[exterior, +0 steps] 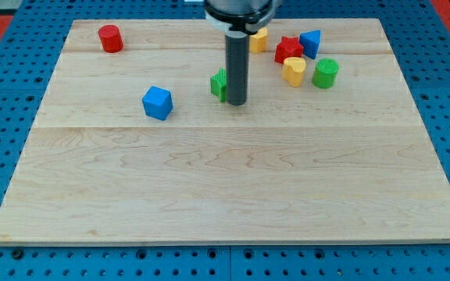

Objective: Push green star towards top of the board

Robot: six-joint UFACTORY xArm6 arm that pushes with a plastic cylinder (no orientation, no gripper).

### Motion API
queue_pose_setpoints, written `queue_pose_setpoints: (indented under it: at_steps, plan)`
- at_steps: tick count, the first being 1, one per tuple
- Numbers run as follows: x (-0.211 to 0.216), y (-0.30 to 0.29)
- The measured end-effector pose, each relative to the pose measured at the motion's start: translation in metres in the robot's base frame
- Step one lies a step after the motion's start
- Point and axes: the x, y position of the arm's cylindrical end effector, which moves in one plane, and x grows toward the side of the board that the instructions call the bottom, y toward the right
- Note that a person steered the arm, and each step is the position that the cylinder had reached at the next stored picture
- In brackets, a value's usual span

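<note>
The green star (219, 84) lies on the wooden board (225, 179) a little above the middle, mostly hidden behind my rod. My tip (237, 102) rests on the board right at the star's lower right side, touching or almost touching it. Only the star's left part shows.
A blue cube (157, 102) sits to the star's left. A red cylinder (110, 38) is at the top left. At the top right stand a yellow block (259, 39), a red star (288, 49), a blue block (311, 42), a yellow heart (293, 70) and a green cylinder (325, 72).
</note>
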Motion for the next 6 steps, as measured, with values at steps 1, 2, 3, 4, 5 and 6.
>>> queue_pose_setpoints:
  at_steps: [1,2,3,4,5,6]
  plan:
    - [0.018,0.021]
    - [0.016,-0.019]
    - [-0.025,-0.020]
    - [-0.061,-0.031]
    - [-0.066,-0.039]
    - [-0.083,-0.045]
